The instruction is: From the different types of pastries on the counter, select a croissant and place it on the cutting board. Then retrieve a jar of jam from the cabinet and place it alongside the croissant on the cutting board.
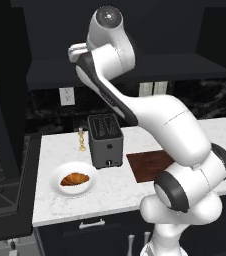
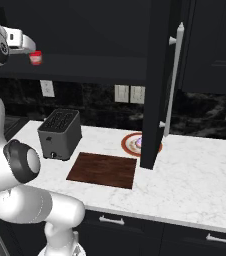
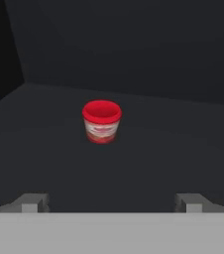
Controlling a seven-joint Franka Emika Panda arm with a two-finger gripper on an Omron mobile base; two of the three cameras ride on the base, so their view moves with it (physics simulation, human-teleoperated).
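The jar of jam (image 3: 101, 121) sits mid-frame on the cabinet (image 3: 173, 149) shelf, ahead of the hand (image 3: 111, 202) — fingers spread wide, holding nothing — so the jam-fetching step seems under way, though the croissant (image 1: 75, 179) lies unmoved at lower left.

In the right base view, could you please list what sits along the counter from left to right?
toaster → cutting board → orange-rimmed plate carrying the purple-frosted pastry, partly hidden behind the open cabinet door.
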